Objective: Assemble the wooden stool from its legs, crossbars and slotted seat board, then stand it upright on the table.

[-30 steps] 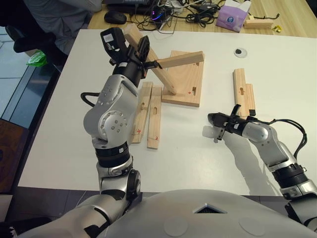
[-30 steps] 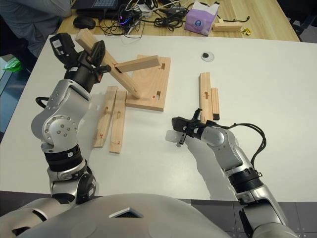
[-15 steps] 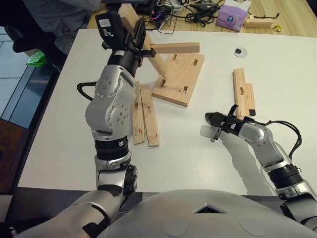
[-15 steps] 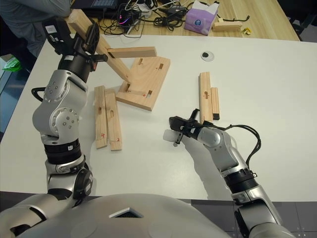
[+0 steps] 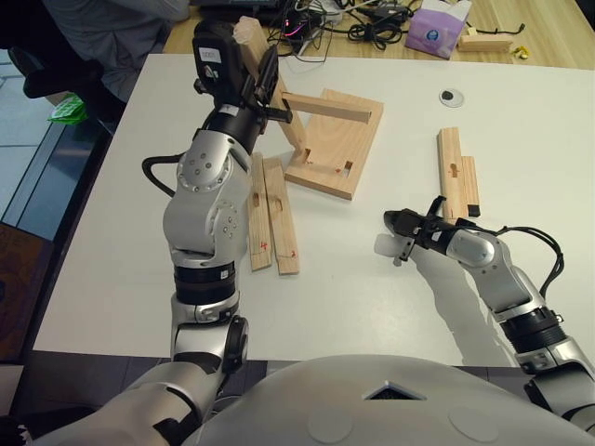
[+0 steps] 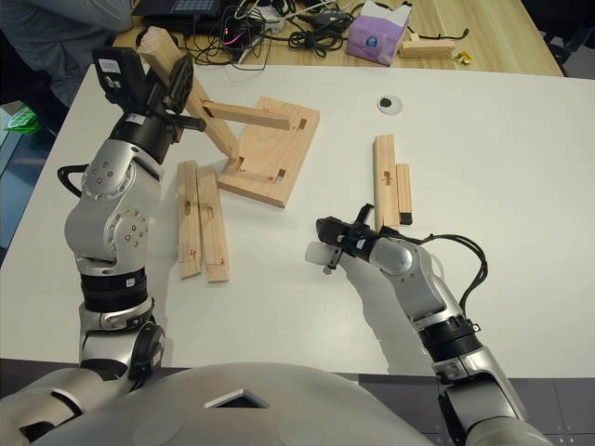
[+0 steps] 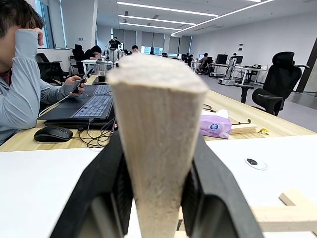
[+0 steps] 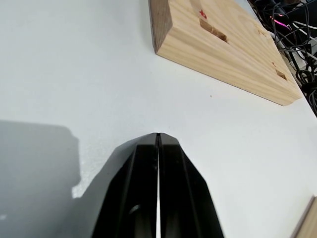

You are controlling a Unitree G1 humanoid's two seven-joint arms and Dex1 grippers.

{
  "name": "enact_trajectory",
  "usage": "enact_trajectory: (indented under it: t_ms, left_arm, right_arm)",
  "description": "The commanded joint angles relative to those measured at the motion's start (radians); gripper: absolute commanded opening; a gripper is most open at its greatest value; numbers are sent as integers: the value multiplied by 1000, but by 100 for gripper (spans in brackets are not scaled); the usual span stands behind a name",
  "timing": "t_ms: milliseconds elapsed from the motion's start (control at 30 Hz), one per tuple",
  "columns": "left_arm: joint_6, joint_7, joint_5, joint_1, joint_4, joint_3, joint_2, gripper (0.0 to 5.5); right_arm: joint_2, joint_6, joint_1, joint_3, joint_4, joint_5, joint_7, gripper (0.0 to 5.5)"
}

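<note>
My left gripper [image 5: 253, 74] is shut on a wooden leg [image 5: 279, 107], whose cut end fills the left wrist view [image 7: 157, 114]. The leg slants down to just beside a slot of the seat board [image 5: 349, 149], which lies on the table. A crossbar [image 5: 330, 107] runs from the leg over the board. Two more legs [image 5: 271, 216] lie side by side left of the board. A slotted leg and a shorter bar [image 5: 456, 172] lie to the right. My right gripper [image 5: 396, 223] rests shut on the table in front of them, its fingertips [image 8: 157, 148] pointing towards the board [image 8: 223, 47].
A small black disc [image 5: 452, 97] sits on the table at the far right. Behind the table edge are a purple tissue box [image 5: 439, 28], tangled cables [image 5: 353, 23], a mouse [image 5: 216, 32] and a wooden block [image 5: 485, 43]. Bare table lies front and centre.
My left gripper has turned the leg almost in place; the seat board turned and the two lying legs straightened. The right gripper has drifted slightly left.
</note>
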Motion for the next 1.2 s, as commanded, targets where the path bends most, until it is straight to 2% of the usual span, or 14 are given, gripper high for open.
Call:
enact_trajectory:
  t_ms: [33,633,1200]
  left_arm:
    - [33,-9,10,10,-12,1,15,103]
    - [152,13,-23,-25,-86,7,-22,103]
    - [133,14,10,21,-33,-16,-44,103]
  right_arm:
    - [7,39,26,6,18,2,11,0]
    - [37,41,14,0,55,16,-1,0]
    - [39,50,11,2,30,34,11,0]
